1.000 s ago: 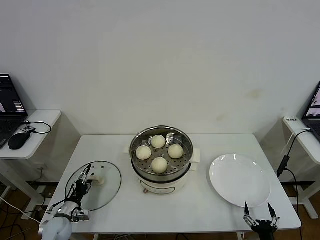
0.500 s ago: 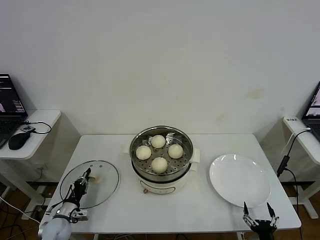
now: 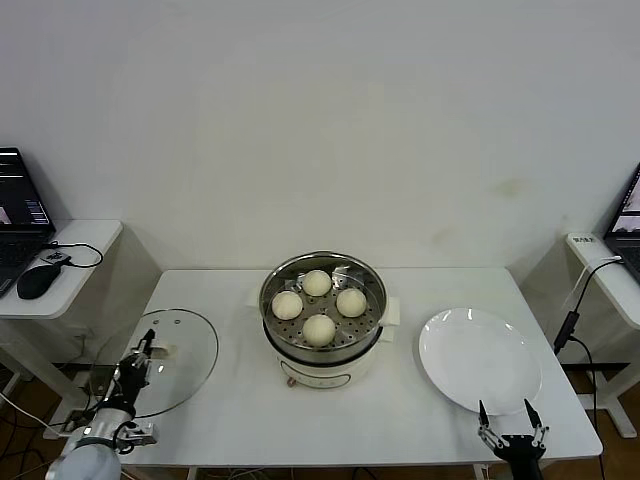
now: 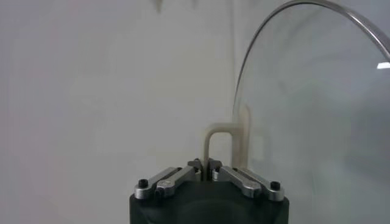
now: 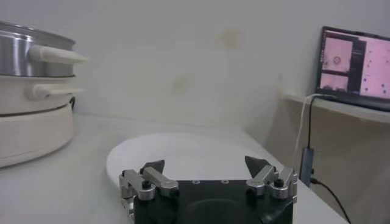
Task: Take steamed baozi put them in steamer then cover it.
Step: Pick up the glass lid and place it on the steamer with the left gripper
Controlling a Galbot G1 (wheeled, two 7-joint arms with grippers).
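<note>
4 cream-white baozi [image 3: 318,305] sit on perforated tray in shiny steel steamer [image 3: 322,345], white base, mid worktop. Glass cover [image 3: 170,355] w/ metal rim & cream handle at steamer's 9 o'clock, tilted, overhanging worktop edge.

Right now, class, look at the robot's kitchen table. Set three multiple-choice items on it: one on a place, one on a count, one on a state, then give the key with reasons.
1. Where is the white plate?
A. Left of the steamer
B. Right of the steamer
C. On top of the steamer

2. How many baozi lie in the steamer?
A. Two
B. Three
C. Four

3. What is the left gripper doing?
A. Shut on the cover's handle
B. Open above a bun
C. Holding the plate

Key: 1 B, the plate lies on the table's right side. 2 C, four baozi show on the tray. 3 A, its fingers pinch the cream handle of the cover, at the table's left edge.
</note>
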